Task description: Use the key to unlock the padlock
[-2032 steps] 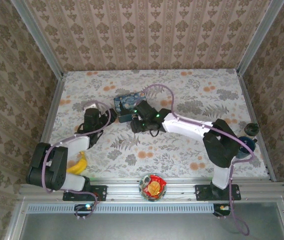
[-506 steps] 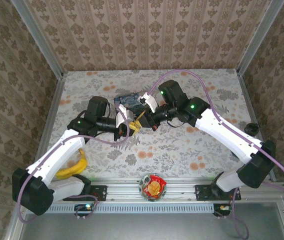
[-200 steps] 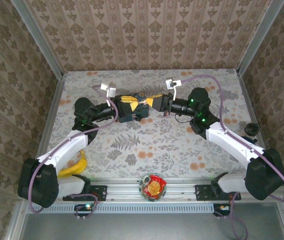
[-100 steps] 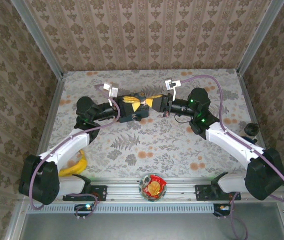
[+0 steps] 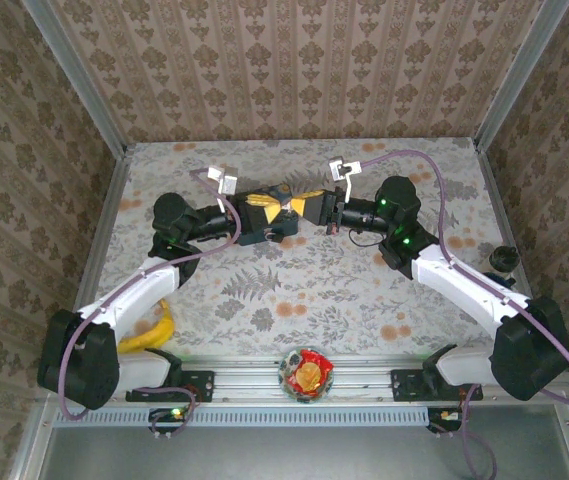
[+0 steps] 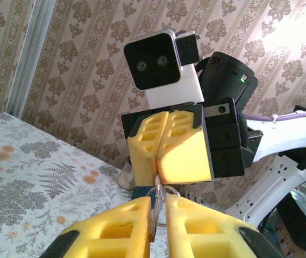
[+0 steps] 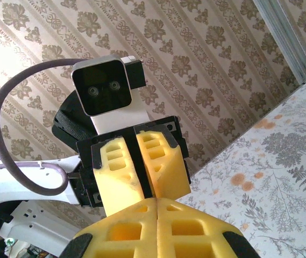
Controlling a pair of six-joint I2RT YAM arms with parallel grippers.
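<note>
Left gripper (image 6: 158, 207): still slightly open around the thin silvery metal key (image 6: 154, 215).
Right gripper (image 7: 157, 203): pressed together on the key's ring end.
Implication: handover likely.

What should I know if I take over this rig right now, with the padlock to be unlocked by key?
Left gripper: raised, slightly open around a thin silvery piece.
Right gripper: shut, tip to tip with the left one; a small metal ring sits at its fingertips.
Things: both grippers meet in the air above the blue box. I cannot tell whether the silvery piece is the key; the padlock is too small to make out.
Done: the small metal parts are up off the table.
Left: probably everything; nothing shows an opened lock.
</note>
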